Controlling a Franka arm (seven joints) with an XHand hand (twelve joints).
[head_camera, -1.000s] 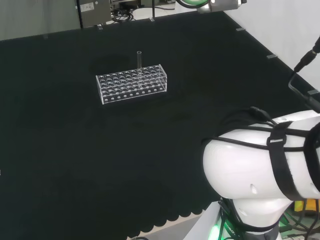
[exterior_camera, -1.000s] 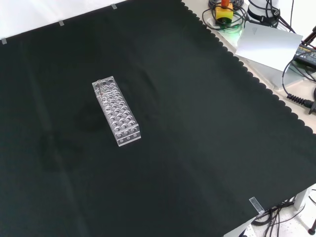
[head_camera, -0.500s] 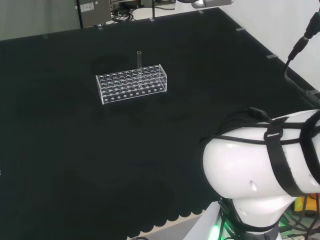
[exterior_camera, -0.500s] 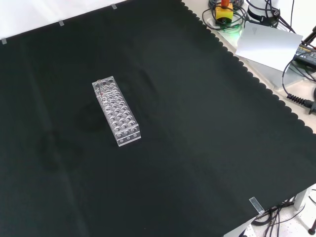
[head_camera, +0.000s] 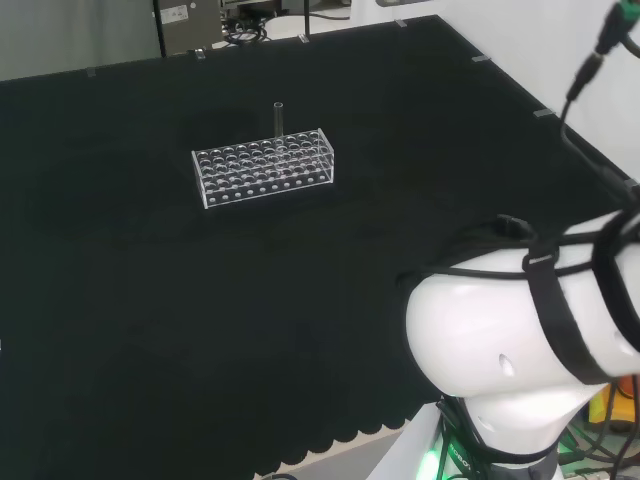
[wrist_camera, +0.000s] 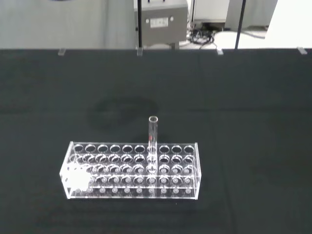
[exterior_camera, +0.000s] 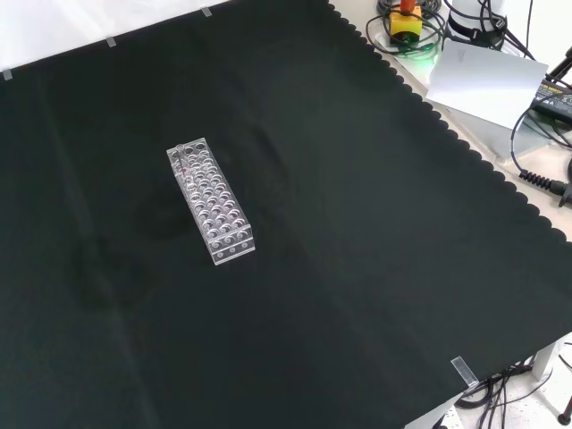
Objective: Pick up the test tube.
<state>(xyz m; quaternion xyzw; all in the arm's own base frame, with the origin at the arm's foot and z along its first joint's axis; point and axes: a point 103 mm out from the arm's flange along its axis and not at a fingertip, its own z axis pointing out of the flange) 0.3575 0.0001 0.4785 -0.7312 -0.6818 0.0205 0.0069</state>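
Observation:
A single clear test tube point(head_camera: 279, 117) stands upright in a hole of the back row of a clear plastic rack point(head_camera: 263, 167) on the black cloth, in the far middle of the head view. The front view has the rack point(exterior_camera: 211, 201) lying left of centre, with the tube point(exterior_camera: 179, 159) at its far end. From the wrist view I look at the tube point(wrist_camera: 153, 139) from a distance; it rises above the rack point(wrist_camera: 131, 170), and the other holes look empty.
The arm's own white link point(head_camera: 520, 350) with black straps bulks at the lower right of the head view. Beyond the cloth's scalloped edge point(exterior_camera: 465, 125) lie cables, a yellow button box point(exterior_camera: 407, 18) and a grey sheet point(exterior_camera: 487, 80).
In the head view the green-lit part at the top edge has moved out of sight and the arm's white link has turned a little. Rack and tube have not moved.

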